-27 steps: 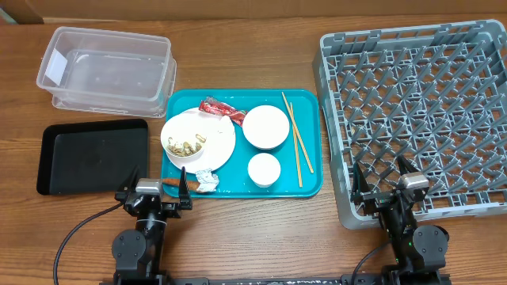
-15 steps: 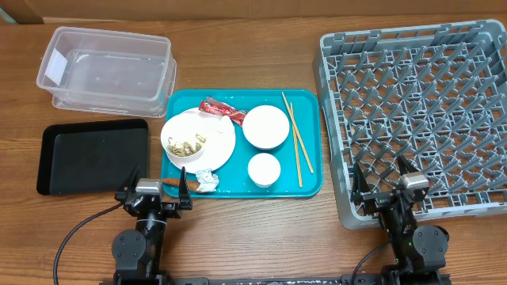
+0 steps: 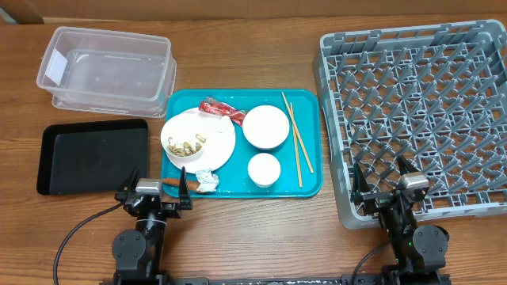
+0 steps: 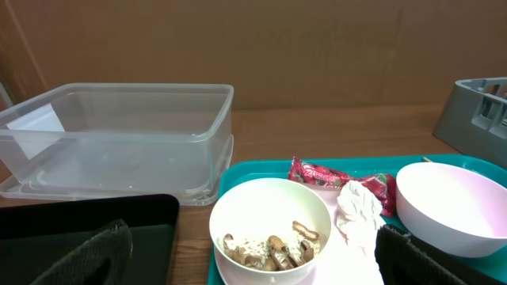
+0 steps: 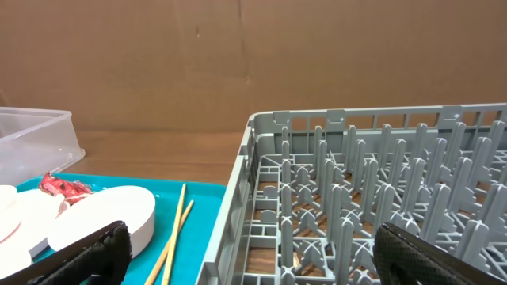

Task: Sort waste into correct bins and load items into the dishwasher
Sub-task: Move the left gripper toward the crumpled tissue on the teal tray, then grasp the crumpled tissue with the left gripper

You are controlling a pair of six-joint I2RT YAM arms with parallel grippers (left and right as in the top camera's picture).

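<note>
On the teal tray (image 3: 310,107) lie a white plate (image 3: 222,141) bearing a bowl of food scraps (image 3: 184,145), a red wrapper (image 3: 215,107), a white paper ball (image 3: 207,180), an orange carrot (image 3: 170,183), a large bowl (image 3: 265,127), a small bowl (image 3: 264,169) and chopsticks (image 3: 297,146). My left gripper (image 3: 156,184) is open and empty at the tray's near left corner, facing the scraps bowl (image 4: 269,229). My right gripper (image 3: 383,178) is open and empty at the near edge of the grey dish rack (image 3: 420,111).
The clear tub (image 3: 107,70) stands at the back left and the black tray (image 3: 93,156) in front of it, left of the teal tray. The rack's rows of pegs rise right in front of my right gripper (image 5: 253,253).
</note>
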